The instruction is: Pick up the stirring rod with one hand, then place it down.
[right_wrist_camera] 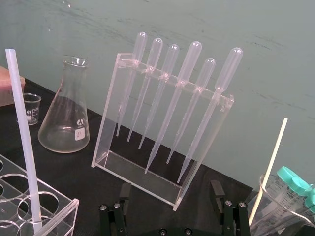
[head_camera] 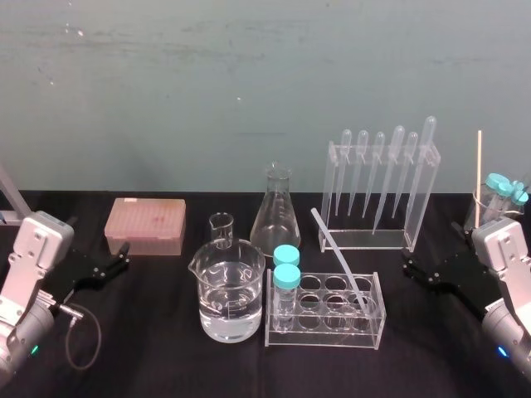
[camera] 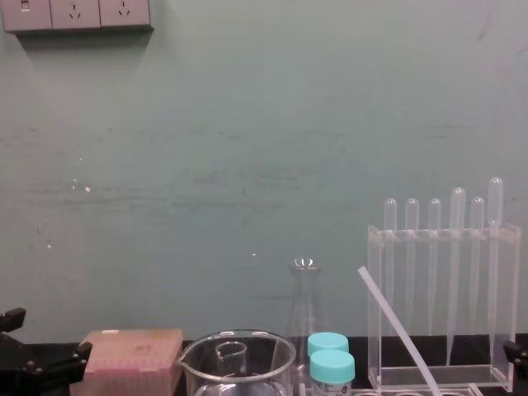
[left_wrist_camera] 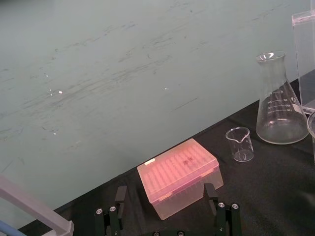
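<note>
A black desk (head_camera: 149, 348) is being backed by a teal wall (head_camera: 249, 83). The stirring rod (head_camera: 338, 257) is being propped aslant in the tube rack (head_camera: 315, 332), top leaning left. The right pincer (head_camera: 412, 267), spread wide, is being rested nearer, rightward; the left pincer (head_camera: 119, 255), likewise wide, well apart.

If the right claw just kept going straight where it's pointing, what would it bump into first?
Most likely the clear pipette rack: the open right claw points at its base, with bare table between. Depth is hard to judge. The left claw rests far left, facing the pink box.
</note>
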Available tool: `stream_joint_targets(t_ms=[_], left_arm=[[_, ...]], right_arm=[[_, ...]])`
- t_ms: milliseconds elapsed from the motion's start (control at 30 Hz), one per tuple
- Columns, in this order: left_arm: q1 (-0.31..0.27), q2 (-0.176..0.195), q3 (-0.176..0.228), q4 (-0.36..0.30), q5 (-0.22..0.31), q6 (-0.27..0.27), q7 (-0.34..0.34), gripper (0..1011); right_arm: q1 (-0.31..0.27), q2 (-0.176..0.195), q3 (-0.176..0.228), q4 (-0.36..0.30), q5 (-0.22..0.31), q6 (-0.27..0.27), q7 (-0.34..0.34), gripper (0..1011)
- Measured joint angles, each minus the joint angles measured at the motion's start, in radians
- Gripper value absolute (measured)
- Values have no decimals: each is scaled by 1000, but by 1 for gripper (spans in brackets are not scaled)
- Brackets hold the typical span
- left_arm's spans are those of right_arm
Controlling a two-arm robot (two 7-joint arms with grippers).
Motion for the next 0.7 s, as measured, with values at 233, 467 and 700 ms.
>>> stream_joint_targets(t_ms=[233,467,700], left_arm=[[0,0,0,0,0,0,0,1000],[0,0,0,0,0,0,0,1000],[0,0,0,0,0,0,0,1000]], right_arm=[[0,0,0,0,0,0,0,1002],[0,0,0,0,0,0,0,1002],[0,0,0,0,0,0,0,1002]])
